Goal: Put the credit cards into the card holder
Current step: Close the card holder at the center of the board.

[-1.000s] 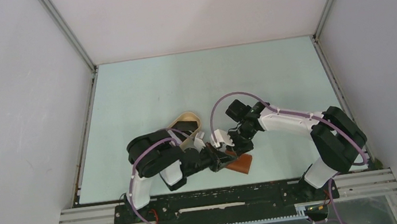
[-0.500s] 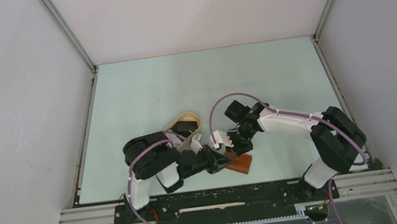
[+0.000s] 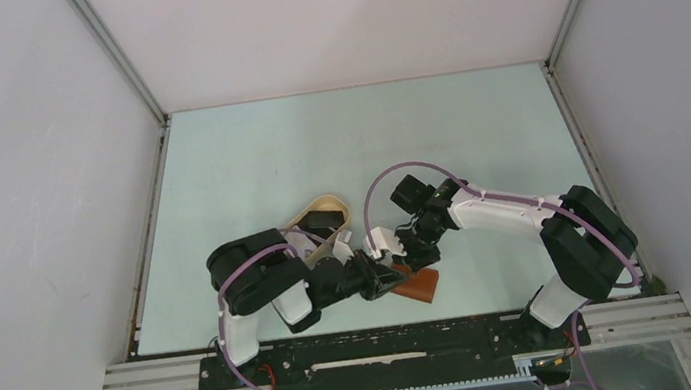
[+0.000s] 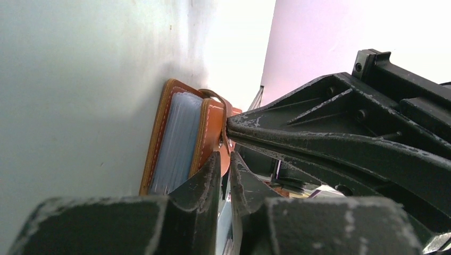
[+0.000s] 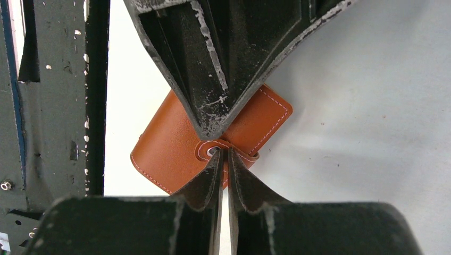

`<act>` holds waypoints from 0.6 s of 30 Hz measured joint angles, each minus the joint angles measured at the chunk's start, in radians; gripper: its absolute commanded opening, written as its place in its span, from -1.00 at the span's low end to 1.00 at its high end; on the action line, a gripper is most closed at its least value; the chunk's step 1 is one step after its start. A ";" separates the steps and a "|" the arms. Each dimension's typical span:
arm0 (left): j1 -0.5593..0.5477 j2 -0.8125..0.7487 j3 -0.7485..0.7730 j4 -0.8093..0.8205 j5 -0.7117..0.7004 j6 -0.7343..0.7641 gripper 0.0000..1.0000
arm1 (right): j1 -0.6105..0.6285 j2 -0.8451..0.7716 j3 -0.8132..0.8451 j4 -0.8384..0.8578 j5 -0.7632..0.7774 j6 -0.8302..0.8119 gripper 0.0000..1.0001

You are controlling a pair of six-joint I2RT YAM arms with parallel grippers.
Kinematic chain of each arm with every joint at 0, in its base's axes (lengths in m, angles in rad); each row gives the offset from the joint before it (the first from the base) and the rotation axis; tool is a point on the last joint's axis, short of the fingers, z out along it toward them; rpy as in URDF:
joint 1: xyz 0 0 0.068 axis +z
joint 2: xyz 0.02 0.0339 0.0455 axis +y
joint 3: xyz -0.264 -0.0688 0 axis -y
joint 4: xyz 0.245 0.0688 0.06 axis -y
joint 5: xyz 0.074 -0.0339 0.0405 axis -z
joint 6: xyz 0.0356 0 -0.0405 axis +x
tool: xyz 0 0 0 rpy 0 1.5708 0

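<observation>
The card holder (image 3: 418, 288), reddish-brown leather, lies near the table's front edge between both arms. In the left wrist view the card holder (image 4: 178, 139) shows edge-on, with pale clear sleeves between its covers. My right gripper (image 5: 223, 155) is shut on the holder's snap strap (image 5: 211, 151), next to the round stud. My left gripper (image 4: 224, 158) meets it from the other side, its tips at the same strap with a narrow gap between them. In the top view the left gripper (image 3: 389, 277) and right gripper (image 3: 409, 265) almost touch. A black credit card (image 3: 323, 222) lies in the tray.
A beige oval tray (image 3: 331, 202) stands just behind the left arm's wrist. The black frame rail (image 3: 392, 348) runs along the near edge, close to the holder. White walls enclose the pale green table (image 3: 355, 143).
My left jaws have parted slightly from fully shut. The left arm's elbow has drifted a little to the left. The card holder and the right arm have stayed put.
</observation>
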 measured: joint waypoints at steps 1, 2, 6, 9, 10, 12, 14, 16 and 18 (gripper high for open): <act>0.001 0.000 0.005 -0.005 0.000 0.001 -0.66 | 0.000 0.000 0.000 0.000 0.000 0.000 -0.72; 0.002 0.000 0.010 -0.010 0.000 0.002 -0.65 | 0.000 0.000 0.000 0.000 0.000 0.000 -0.72; 0.004 0.000 0.025 -0.027 0.001 0.005 -0.67 | 0.000 0.000 0.000 0.000 0.001 0.000 -0.72; 0.005 0.000 0.036 -0.039 0.002 0.005 -0.72 | 0.001 0.000 0.000 0.001 0.003 0.003 -0.72; 0.005 0.000 0.039 -0.044 0.003 0.005 -0.77 | 0.002 0.000 0.000 0.001 0.003 0.003 -0.72; 0.006 0.001 0.043 -0.051 0.003 0.006 -0.90 | 0.003 0.000 0.000 0.002 0.005 0.003 -0.71; 0.006 0.002 0.044 -0.054 0.003 0.009 -0.99 | 0.003 0.000 0.000 0.002 0.006 0.005 -0.71; 0.006 0.002 0.044 -0.054 0.004 0.010 -1.00 | 0.003 0.000 0.000 0.002 0.006 0.007 -0.68; 0.006 0.003 0.044 -0.053 0.006 0.012 -1.00 | 0.003 0.000 0.000 0.002 0.006 0.009 -0.62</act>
